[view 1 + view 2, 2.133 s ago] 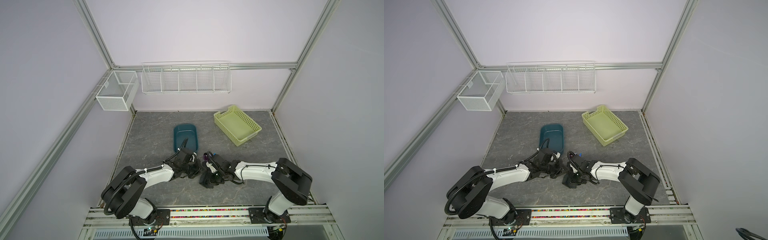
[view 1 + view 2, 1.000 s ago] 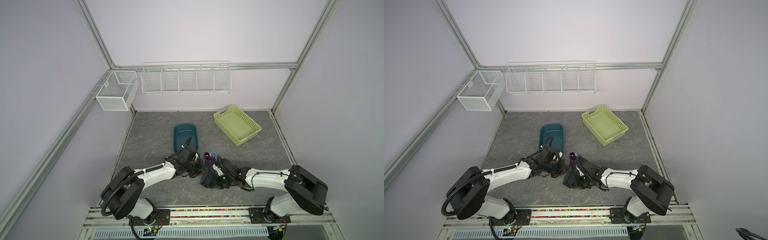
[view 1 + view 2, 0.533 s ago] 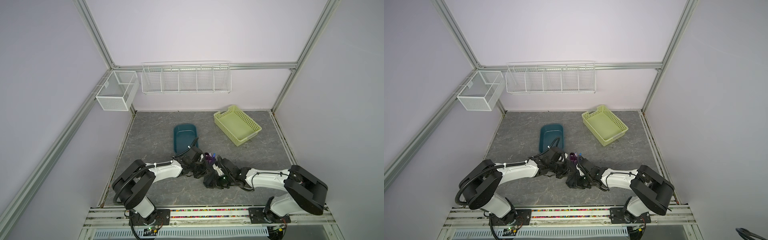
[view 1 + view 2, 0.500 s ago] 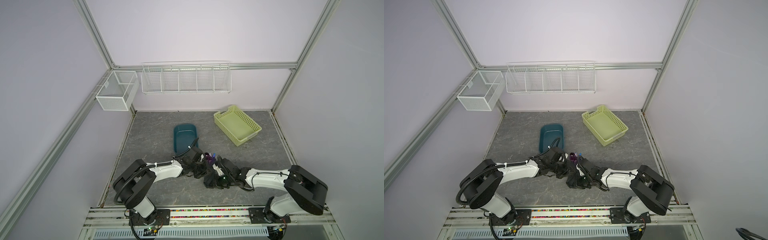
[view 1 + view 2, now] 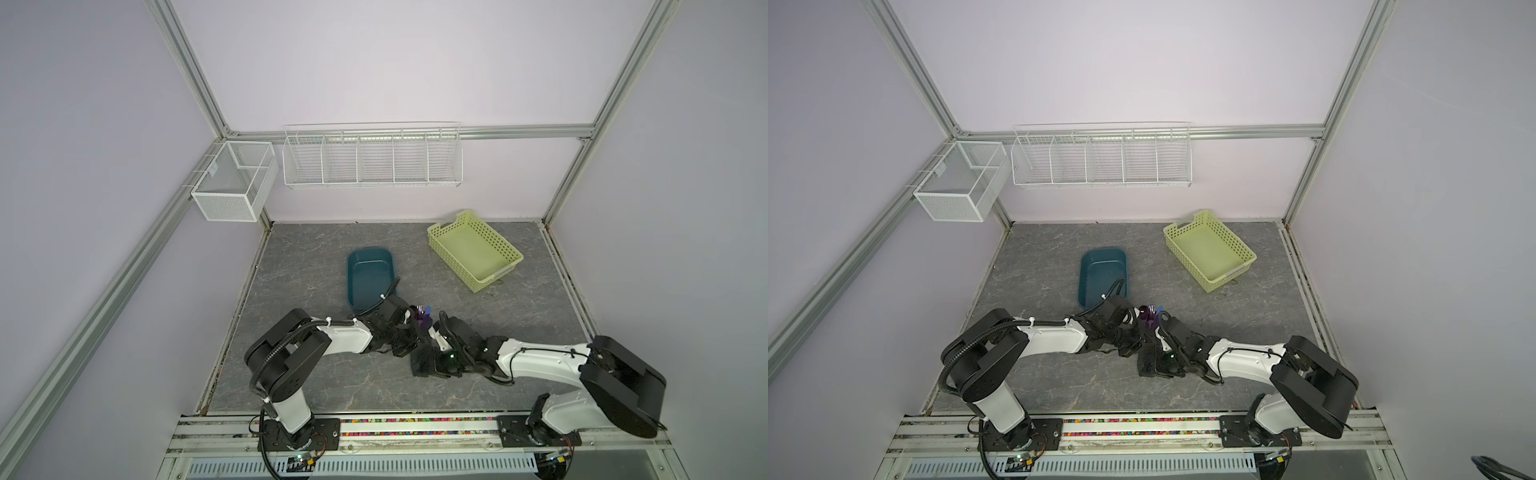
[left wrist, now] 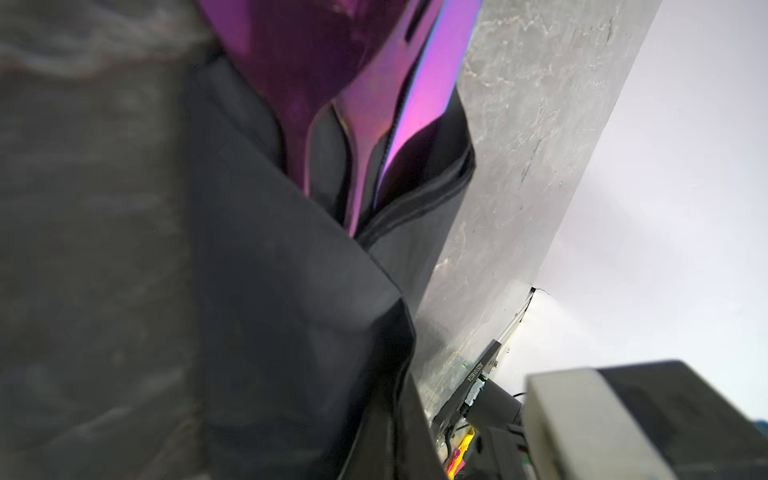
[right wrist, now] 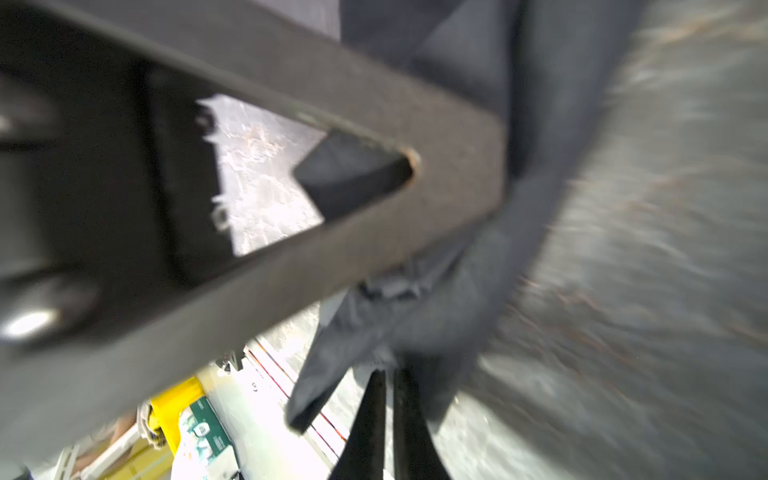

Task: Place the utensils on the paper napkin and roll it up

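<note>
Meeting at the front middle of the table (image 5: pixel 299 266), both arms crowd the paper napkin (image 5: pixel 420 362), bundled round the utensils (image 5: pixel 423 318) with purple heads poking out toward the teal tub (image 5: pixel 370 270). Left claw (image 5: pixel 409 341) clenched at the bundle, its arm swung in closer than two seconds ago; right claw (image 5: pixel 434 358) at the napkin's near end, cannot tell whether clenched or released

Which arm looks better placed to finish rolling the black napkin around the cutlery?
Right, probably. The right pincer seems to pinch the loose, crumpled handle end of the paper napkin, where wrapping looks unfinished. The left pincer, shut, sits by the purple heads of the utensils, already wrapped snugly, so it suits steadying.
</note>
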{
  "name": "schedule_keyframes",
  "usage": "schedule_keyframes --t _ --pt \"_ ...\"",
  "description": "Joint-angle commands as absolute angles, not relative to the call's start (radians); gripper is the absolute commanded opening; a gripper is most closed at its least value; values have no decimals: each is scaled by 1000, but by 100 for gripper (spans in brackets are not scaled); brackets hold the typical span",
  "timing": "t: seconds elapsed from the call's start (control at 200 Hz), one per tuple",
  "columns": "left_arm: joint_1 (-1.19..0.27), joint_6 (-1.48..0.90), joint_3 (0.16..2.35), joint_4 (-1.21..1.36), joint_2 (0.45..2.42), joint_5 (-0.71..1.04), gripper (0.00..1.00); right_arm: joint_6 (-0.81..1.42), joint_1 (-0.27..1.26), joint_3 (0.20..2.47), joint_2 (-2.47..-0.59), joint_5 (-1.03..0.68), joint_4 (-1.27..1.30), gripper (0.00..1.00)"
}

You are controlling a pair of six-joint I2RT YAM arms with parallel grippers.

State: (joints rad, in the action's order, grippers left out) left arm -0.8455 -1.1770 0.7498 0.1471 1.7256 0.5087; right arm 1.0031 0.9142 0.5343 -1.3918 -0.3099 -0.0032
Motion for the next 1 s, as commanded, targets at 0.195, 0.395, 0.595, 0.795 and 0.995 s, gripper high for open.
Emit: schedule_keyframes --t 0.195,0.395,0.595,0.795,0.995 --pt "-851 -1221 729 267 1772 537 6 1066 896 497 -1262 -251 -54 25" --pt "-851 -1223 724 273 1776 540 6 1083 892 503 -1267 -261 -17 38" --pt "-850 -1229 721 284 1779 541 7 1089 888 506 -1324 -309 30 43" --pt "-850 -1230 719 286 1777 538 8 1105 887 515 -1379 -331 87 28" --pt "-850 -1227 717 276 1754 532 13 1090 884 510 -1377 -306 23 13"
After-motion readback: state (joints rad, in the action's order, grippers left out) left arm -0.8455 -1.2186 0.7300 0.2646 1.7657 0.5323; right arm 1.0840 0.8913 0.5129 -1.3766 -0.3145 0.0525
